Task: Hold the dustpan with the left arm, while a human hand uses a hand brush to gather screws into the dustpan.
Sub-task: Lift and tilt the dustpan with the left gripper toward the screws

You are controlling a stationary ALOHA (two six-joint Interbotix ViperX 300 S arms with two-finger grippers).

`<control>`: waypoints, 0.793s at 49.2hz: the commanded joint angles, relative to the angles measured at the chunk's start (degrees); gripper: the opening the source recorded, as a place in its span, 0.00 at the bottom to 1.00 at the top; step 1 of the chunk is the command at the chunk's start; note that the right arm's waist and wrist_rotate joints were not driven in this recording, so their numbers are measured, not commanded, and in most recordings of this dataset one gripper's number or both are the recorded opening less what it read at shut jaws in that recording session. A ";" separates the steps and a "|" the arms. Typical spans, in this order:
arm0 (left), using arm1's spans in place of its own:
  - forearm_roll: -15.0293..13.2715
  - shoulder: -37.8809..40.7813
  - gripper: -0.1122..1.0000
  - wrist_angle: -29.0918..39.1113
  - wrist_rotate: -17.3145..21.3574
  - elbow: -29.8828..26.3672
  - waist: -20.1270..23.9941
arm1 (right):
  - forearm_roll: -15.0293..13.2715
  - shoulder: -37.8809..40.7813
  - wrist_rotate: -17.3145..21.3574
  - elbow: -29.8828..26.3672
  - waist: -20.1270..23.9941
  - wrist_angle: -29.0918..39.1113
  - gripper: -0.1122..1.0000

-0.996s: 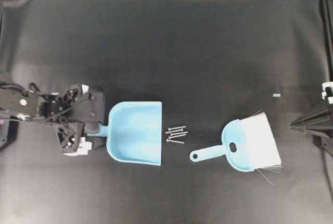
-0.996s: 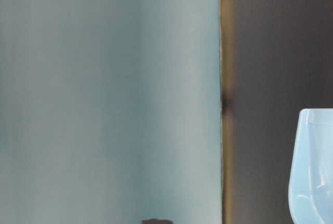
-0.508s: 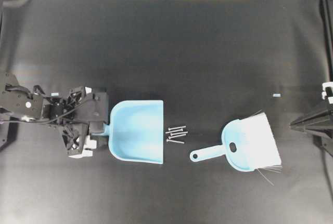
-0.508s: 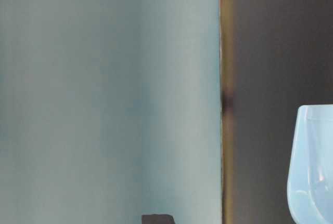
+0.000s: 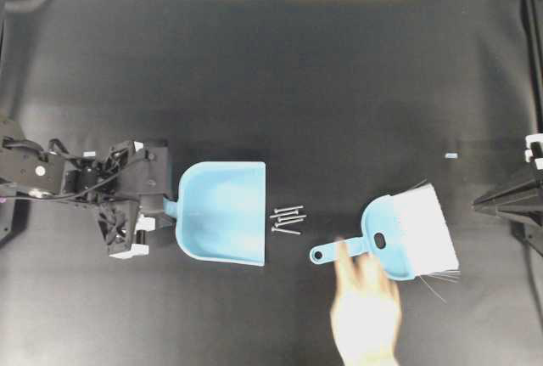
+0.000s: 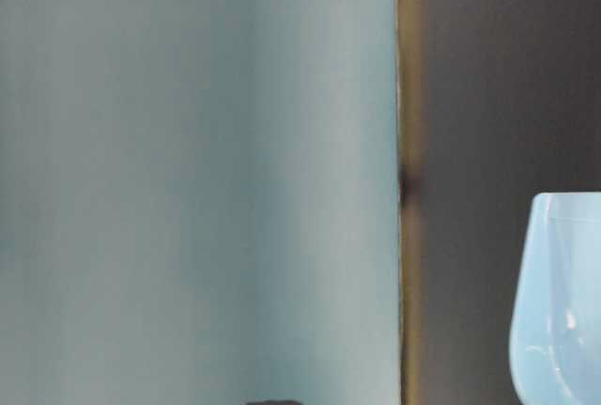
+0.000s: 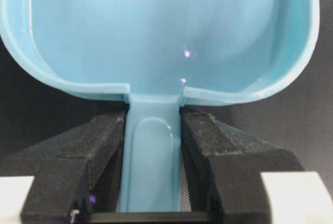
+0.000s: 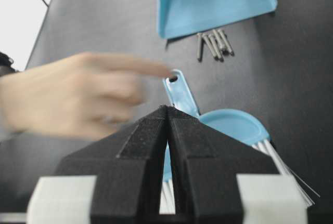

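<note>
Left tool (image 7: pixel 152 146) clamps dustpan (image 5: pixel 222 211) handle — human hand (image 5: pixel 366 311) nears hand brush (image 5: pixel 407 234).

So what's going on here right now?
The left gripper has its fingers on either side of the dustpan handle. A hand reaches in from the near edge toward the brush, which lies on the table. The screws sit unswept just off the pan's front edge. The right gripper is shut, off to the side.

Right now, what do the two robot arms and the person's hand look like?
The left arm is black, open-framed, with loose black cables and small white parts; its gripper has black textured fingers. The right gripper has matching black wedge fingers on white blocks. The hand is bare and blurred; no sleeve is discernible.
</note>
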 commanded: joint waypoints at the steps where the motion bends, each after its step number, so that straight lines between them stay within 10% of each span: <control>1: 0.18 -2.02 0.37 -2.37 -0.26 0.35 0.00 | 0.09 0.18 0.00 -0.26 0.00 -0.44 0.10; 22: 0.18 -5.98 0.37 -2.37 -0.35 2.64 0.35 | 0.09 0.09 -0.09 -0.26 0.00 -0.44 0.10; 39: 0.26 -3.60 0.37 10.37 0.35 -1.41 1.32 | 0.09 0.09 -0.09 -0.26 0.00 -0.35 0.10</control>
